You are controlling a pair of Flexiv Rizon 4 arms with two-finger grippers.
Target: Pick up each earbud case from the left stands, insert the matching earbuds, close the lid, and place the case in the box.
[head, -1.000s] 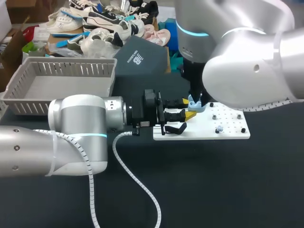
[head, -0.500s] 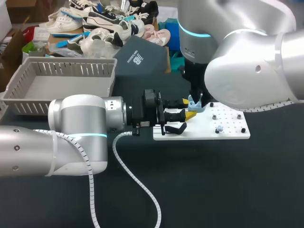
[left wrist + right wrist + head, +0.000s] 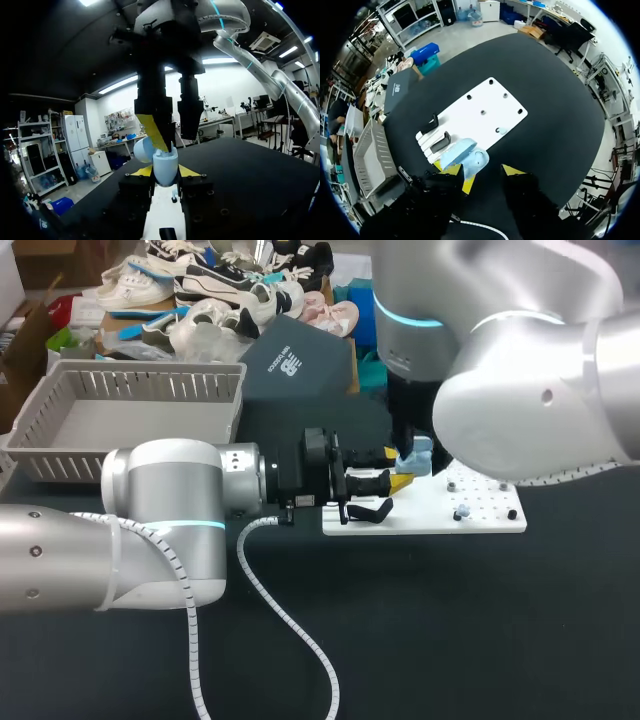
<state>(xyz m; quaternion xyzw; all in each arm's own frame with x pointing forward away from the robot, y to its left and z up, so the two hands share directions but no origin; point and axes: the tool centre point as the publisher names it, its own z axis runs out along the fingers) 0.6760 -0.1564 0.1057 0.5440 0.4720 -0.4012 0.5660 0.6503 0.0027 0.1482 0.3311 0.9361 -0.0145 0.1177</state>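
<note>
left gripper (image 3: 165, 173) clamps the open earbud case (image 3: 465, 154); right gripper (image 3: 482, 171), spread, hangs above; basket (image 3: 131, 386) at nine o'clock.

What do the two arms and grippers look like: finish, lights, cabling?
The left arm and right arm both have smooth, rounded silver-grey housings with a glowing cyan ring at a joint. A white spiral-wrapped cable trails from the left arm's wrist. The left gripper and right gripper are black and blocky, with bright yellow fingertips.
</note>
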